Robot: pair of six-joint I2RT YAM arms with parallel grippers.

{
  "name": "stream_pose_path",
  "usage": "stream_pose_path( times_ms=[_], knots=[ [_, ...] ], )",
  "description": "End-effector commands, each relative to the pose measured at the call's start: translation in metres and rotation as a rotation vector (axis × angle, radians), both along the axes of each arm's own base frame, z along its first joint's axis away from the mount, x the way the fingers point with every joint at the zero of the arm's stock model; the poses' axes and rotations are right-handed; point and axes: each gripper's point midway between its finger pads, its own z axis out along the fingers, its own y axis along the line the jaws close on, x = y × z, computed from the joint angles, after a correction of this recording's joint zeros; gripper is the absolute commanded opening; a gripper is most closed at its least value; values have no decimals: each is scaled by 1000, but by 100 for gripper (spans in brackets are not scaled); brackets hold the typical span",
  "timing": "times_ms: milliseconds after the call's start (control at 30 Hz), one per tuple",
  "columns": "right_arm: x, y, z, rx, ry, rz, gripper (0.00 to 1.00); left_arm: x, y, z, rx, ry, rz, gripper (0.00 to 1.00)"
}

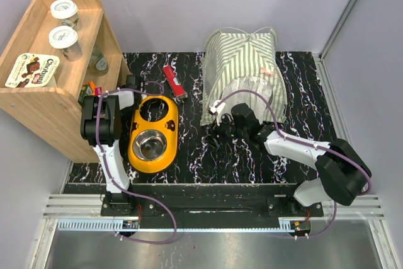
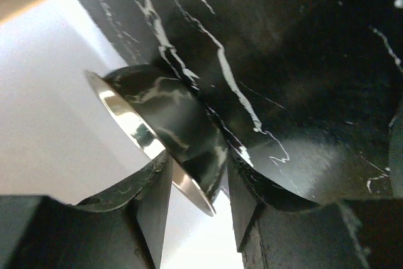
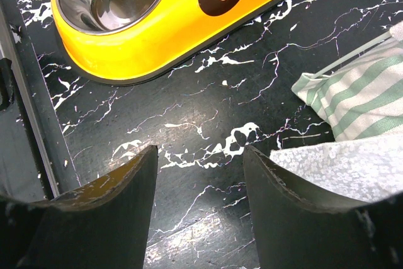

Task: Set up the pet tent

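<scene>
While the pet tent (image 1: 242, 74) stands domed up on its poles at the far right of the marble mat (image 1: 252, 159), lace front facing the arms, the right gripper (image 3: 198, 155) hovers low just in front of it. Its jaws are wide with nothing between them. The striped edge and lace hem lie on the mat just beside one finger, so it looks placed to tug or straighten the front; that's a guess. The tent reads as mostly set up, though the front skirt is rumpled.

Over by the wooden shelf (image 1: 44, 102), the left gripper (image 2: 198, 168) straddles the rim of a steel bowl (image 2: 170, 118). The rim runs between the fingers, but I can't tell if it's clamped or loose. The yellow feeder (image 1: 169, 124) has one empty hole and a second bowl (image 1: 150, 145) seated in the other. The straddled bowl probably belongs in the empty hole, which isn't tent work.
</scene>
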Motion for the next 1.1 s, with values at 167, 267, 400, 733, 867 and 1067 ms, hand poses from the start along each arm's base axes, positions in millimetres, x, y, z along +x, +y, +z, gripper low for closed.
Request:
stream_pose_path(
  times_ms=[167,267,400,733,867,1067],
  knots=[
    [-1,6,23,48,-69,32,63,-13,2,-9,-98,42,66,28],
    [-2,6,22,45,-71,34,63,-15,-1,-7,-122,31,69,0],
    [-2,6,21,41,-66,35,63,-13,-19,10,-214,-8,47,0],
    [-1,8,23,47,-59,41,63,-14,-110,71,-491,-114,-153,0],
    [-2,9,22,46,-58,43,63,-23,-143,98,-573,-152,-248,0],
    [-1,10,23,49,-51,44,63,-67,-204,103,-712,-3,-347,0]
  ],
)
